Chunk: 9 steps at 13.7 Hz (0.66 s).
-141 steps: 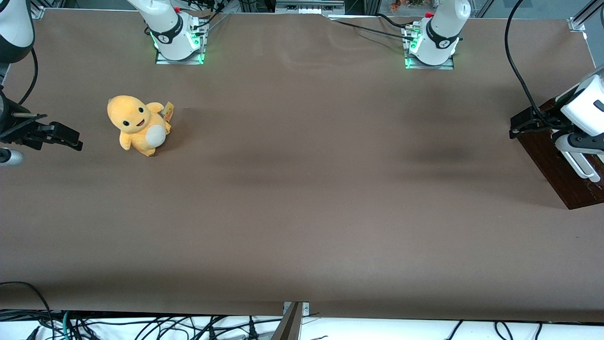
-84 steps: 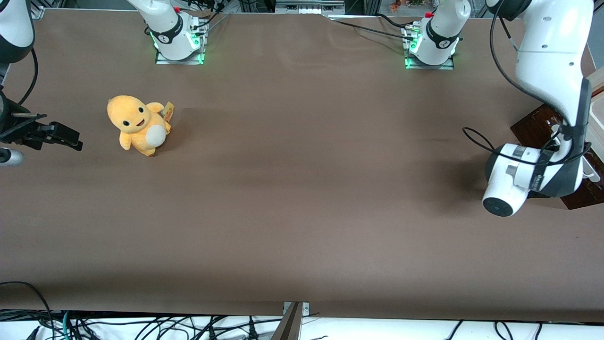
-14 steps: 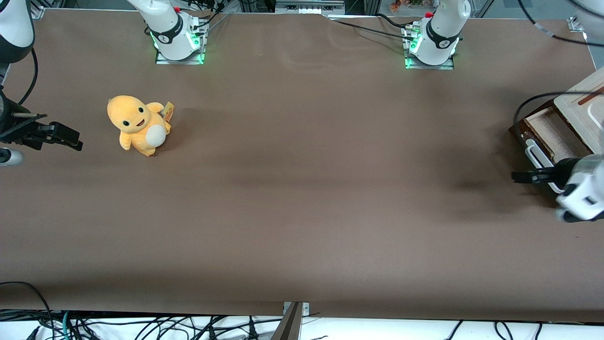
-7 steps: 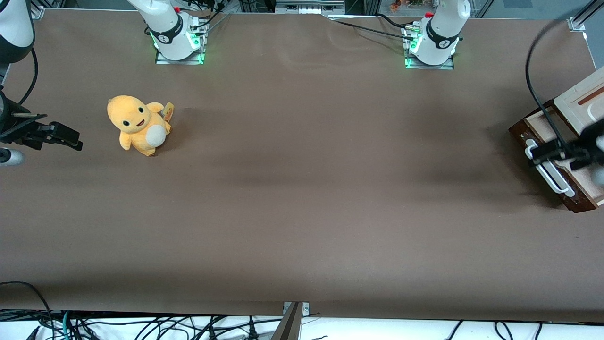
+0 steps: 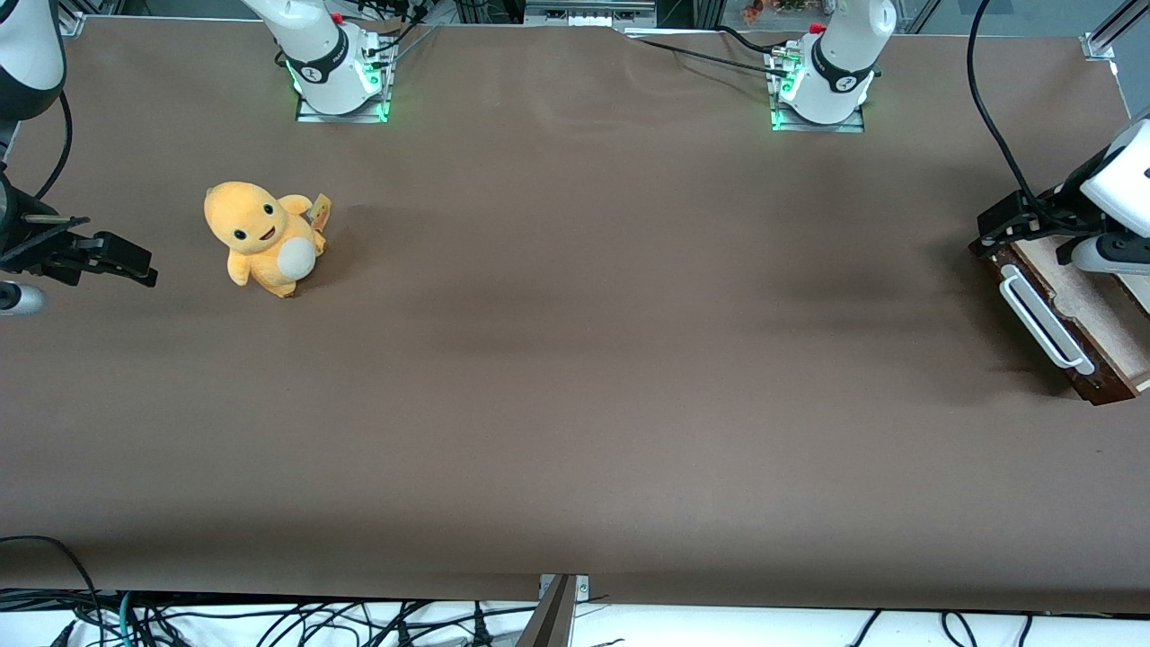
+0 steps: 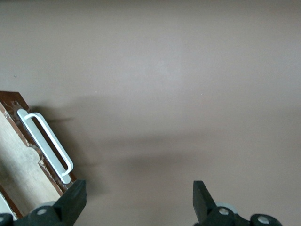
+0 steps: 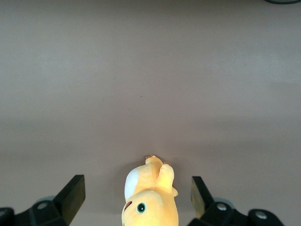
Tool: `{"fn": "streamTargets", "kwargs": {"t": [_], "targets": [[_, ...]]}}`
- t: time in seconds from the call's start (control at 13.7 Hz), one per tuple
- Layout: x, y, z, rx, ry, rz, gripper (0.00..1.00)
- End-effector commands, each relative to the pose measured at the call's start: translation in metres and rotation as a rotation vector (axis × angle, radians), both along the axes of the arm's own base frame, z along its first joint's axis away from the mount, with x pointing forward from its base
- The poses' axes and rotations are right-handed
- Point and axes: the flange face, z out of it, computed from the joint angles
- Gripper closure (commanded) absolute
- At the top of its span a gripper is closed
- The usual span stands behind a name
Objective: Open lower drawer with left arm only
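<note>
I see the lower drawer (image 5: 1069, 310) at the working arm's end of the table (image 5: 575, 377), right at that edge. It stands pulled out: its pale wooden inside shows above the dark red-brown front, and the long white handle (image 5: 1045, 316) runs along that front, facing the middle of the table. In the left wrist view the same drawer (image 6: 19, 160) shows its handle (image 6: 47, 143) as a white loop standing off the front, with the light wood of the inside just beside it.

The left arm (image 5: 1110, 202) hangs over the drawer's end that lies farther from the front camera, and its black gripper (image 5: 1011, 220) sits above that corner of the drawer front, near the handle's end but not around it. From the wrist camera I read the gripper (image 6: 138, 200) as spread wide, its 2 black fingertips (image 6: 75, 197) well apart with only bare table between them, holding nothing.

Toward the parked arm's end of the table a yellow plush toy (image 5: 263, 237) sits upright on the brown surface, well apart from the drawer. The 2 arm bases (image 5: 340, 67) stand with green lights along the table edge farthest from the front camera.
</note>
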Motion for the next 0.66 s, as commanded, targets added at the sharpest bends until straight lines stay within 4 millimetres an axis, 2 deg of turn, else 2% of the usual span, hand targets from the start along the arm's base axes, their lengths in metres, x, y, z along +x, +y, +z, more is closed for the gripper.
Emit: {"fn": "streamTargets", "kwargs": {"t": [0.0,0.58], "targets": [[-0.0106,0.0025,-0.0058,-0.023,0.024,-0.01,0.0],[-0.0096,0.0027,-0.0106,-0.026,0.044,-0.016,0.0]]}}
